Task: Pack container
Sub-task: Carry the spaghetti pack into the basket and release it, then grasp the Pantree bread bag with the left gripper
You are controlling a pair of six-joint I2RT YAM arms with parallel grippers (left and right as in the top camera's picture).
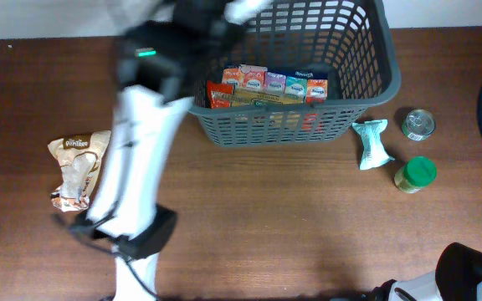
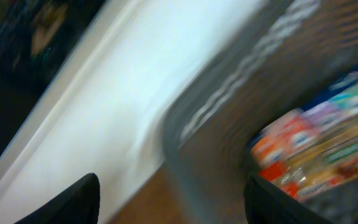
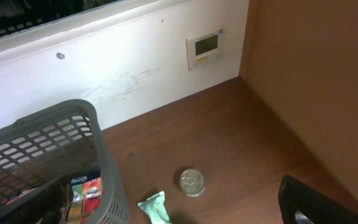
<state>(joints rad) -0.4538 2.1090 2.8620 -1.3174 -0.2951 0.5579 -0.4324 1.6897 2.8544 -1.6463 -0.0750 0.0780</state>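
Observation:
The dark grey slotted basket (image 1: 373, 92) stands at the back centre and holds a row of colourful boxes (image 1: 270, 86). My left arm reaches up from the front left and is motion-blurred. Its gripper (image 1: 203, 21) is over the basket's far left corner. In the left wrist view the fingers (image 2: 173, 208) are wide apart with nothing between them, and the basket wall (image 2: 229, 124) and boxes (image 2: 316, 149) are blurred. My right gripper (image 3: 179, 211) is open and empty, high above the table right of the basket (image 3: 104, 155).
A tan snack bag (image 1: 78, 167) lies at the left. Right of the basket are a mint-green packet (image 1: 371, 142), a tin can (image 1: 418, 124) and a green-lidded jar (image 1: 415, 174). The right arm's base (image 1: 475, 272) is at the front right. A white wall (image 3: 123, 74) runs behind.

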